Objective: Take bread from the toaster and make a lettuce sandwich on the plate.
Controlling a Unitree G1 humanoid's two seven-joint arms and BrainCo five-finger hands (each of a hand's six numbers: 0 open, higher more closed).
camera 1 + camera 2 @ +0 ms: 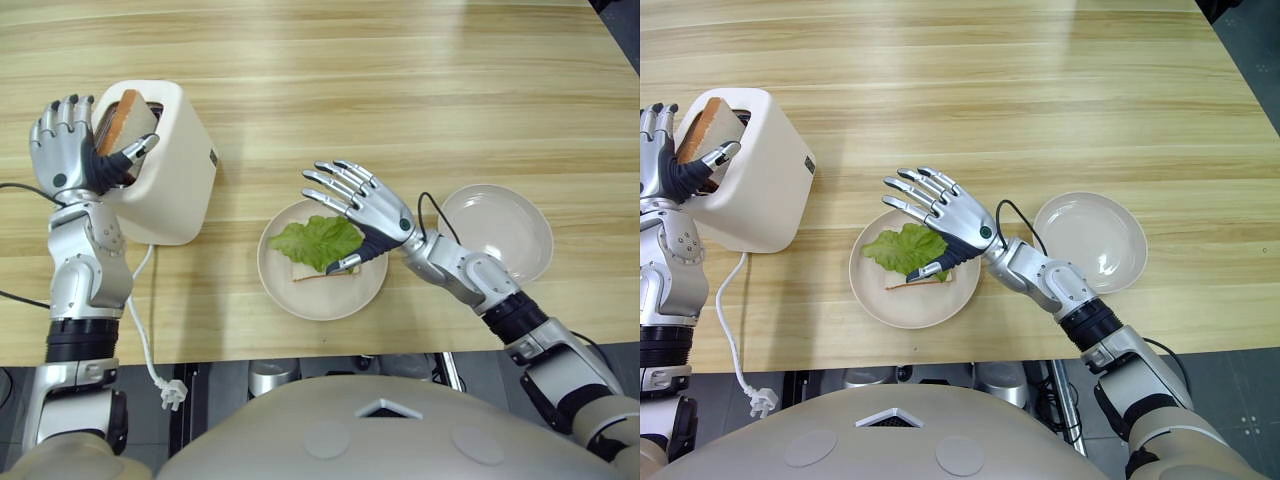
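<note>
A white toaster (175, 165) stands at the left of the wooden table, and a slice of bread (122, 120) sticks up from its slot. My left hand (68, 145) is at the toaster's top, fingers and thumb around the slice. On the cream plate (322, 292) in front of me lies a bread slice (318, 272) with a green lettuce leaf (318, 240) on top. My right hand (362, 207) hovers open just right of and above the lettuce, fingers spread, holding nothing.
A second, bare plate (500, 232) sits to the right beside my right forearm. The toaster's white cord and plug (165, 392) hang over the table's front edge. A black cable trails off at the far left.
</note>
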